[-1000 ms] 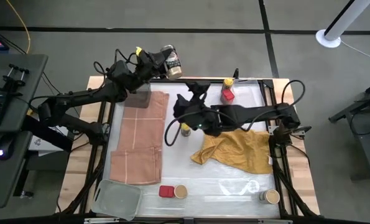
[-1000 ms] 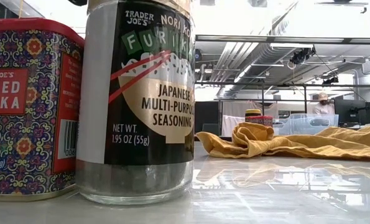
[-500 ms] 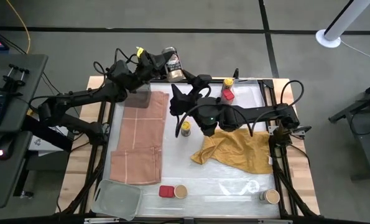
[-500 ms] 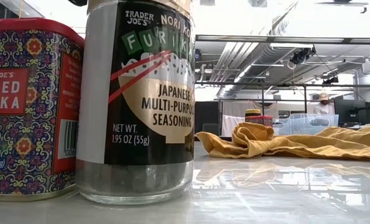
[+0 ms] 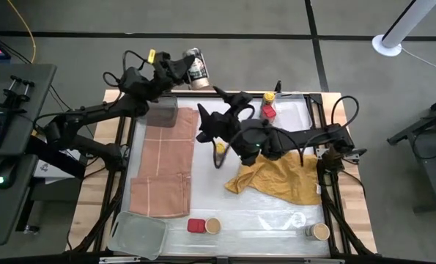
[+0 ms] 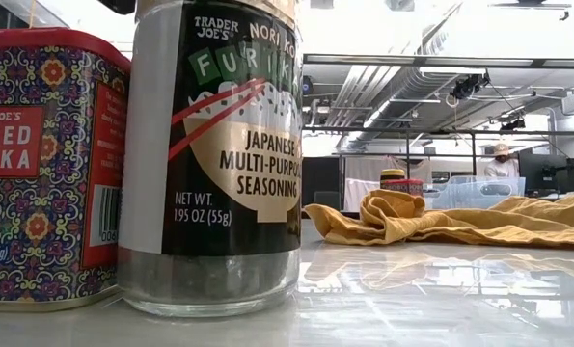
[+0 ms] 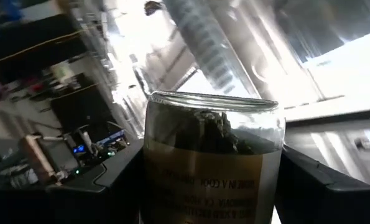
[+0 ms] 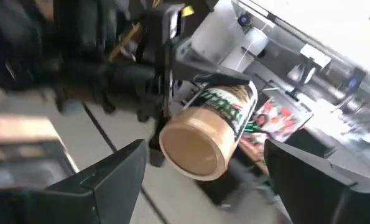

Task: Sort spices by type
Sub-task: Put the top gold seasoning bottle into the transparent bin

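High view: left gripper (image 5: 179, 67) pinches a tan-topped jar (image 5: 195, 69), held in the air past the table's far edge; right gripper (image 5: 216, 115) spread wide, empty, near it.
Low view: red tin (image 6: 45, 169) touching furikake jar (image 6: 219, 159).
Right wrist view: the held jar's tan cap (image 8: 193, 146) faces the camera.

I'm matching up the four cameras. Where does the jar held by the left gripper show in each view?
High view: the held jar is past the table's far edge, upper middle, in the left gripper.
Low view: not in it; the big jar there is another one standing on the table.
Left wrist view: fills the centre, between dark fingers.
Right wrist view: centre, tan lid toward the camera.
Shared landmark: the left gripper clamping it.
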Available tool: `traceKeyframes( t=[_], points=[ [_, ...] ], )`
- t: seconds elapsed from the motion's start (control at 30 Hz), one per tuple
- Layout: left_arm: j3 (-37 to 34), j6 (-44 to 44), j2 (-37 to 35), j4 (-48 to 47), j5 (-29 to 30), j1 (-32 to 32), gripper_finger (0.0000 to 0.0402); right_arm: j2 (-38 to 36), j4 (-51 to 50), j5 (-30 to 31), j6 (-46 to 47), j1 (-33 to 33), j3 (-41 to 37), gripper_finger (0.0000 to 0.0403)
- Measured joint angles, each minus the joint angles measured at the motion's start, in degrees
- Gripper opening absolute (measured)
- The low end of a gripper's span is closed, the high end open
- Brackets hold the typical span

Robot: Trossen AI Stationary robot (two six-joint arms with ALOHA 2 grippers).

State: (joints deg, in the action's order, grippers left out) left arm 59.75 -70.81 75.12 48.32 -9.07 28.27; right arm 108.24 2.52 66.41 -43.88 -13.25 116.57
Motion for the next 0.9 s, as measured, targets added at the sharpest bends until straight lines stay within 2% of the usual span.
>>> traceKeyframes(
  t=[0.13,0.2,0.27,0.33,0.4,0.43,0.57,0.67,0.77,0.9],
  points=[
    [0.0,-1.2,0.0,2.5,-0.3,0.3,0.0255,-3.3,-3.8,-0.7,15.8,0.0,-0.1,0.0321],
    [0.0,-1.4,0.0,2.4,0.0,0.3,0.0255,-6.3,-10.3,-5.7,28.3,1.2,-0.1,0.0321],
    [0.0,-0.9,0.0,2.2,-0.3,0.3,0.0255,-9.7,-18.7,-14.7,42.2,3.3,-0.1,0.0321],
    [0.0,0.1,0.0,2.5,-1.6,0.2,0.0255,-12.9,-27.1,-26.4,56.5,6.6,0.0,0.0321],
    [0.0,1.5,0.0,2.6,-3.0,0.2,0.0255,-14.8,-33.1,-37.0,66.5,10.2,0.0,0.0321],
    [0.0,2.1,0.0,2.6,-3.4,0.2,0.0255,-15.1,-35.4,-40.4,69.5,11.8,0.0,0.0321],
    [0.0,3.3,0.0,2.6,-3.9,-0.5,0.0255,-14.0,-37.6,-46.1,71.8,14.4,0.0,0.0321],
    [0.0,4.4,0.0,2.6,-3.6,-1.1,0.0255,-12.8,-37.6,-48.0,71.0,14.8,-0.1,0.0321],
    [0.0,3.1,0.0,2.6,-2.1,-1.1,0.0255,-12.8,-37.4,-48.0,70.9,15.2,-0.1,0.0321],
    [0.0,-5.0,0.0,2.8,3.4,-1.1,0.0255,-12.7,-38.1,-46.2,67.2,15.1,-0.1,0.0321]
  ],
)
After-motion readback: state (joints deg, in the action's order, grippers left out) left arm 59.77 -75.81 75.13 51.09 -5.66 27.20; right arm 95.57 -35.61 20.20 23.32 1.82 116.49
